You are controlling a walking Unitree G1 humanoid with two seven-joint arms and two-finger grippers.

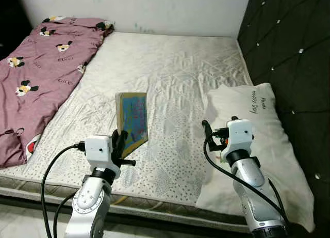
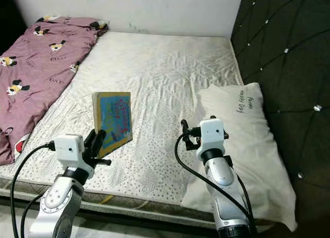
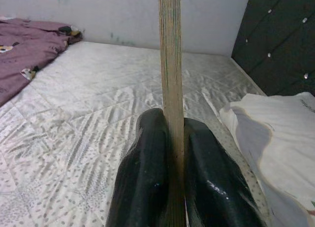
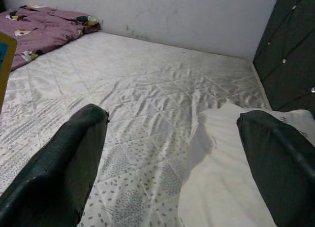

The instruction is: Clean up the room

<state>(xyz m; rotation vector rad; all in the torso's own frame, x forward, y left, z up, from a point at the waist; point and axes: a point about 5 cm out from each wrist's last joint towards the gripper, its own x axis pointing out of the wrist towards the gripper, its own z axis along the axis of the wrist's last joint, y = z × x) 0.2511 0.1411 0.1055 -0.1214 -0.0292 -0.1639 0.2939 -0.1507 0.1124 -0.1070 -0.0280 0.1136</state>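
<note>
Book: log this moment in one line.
left end effector: shut on book | right end effector: open | pillow: on mattress
</note>
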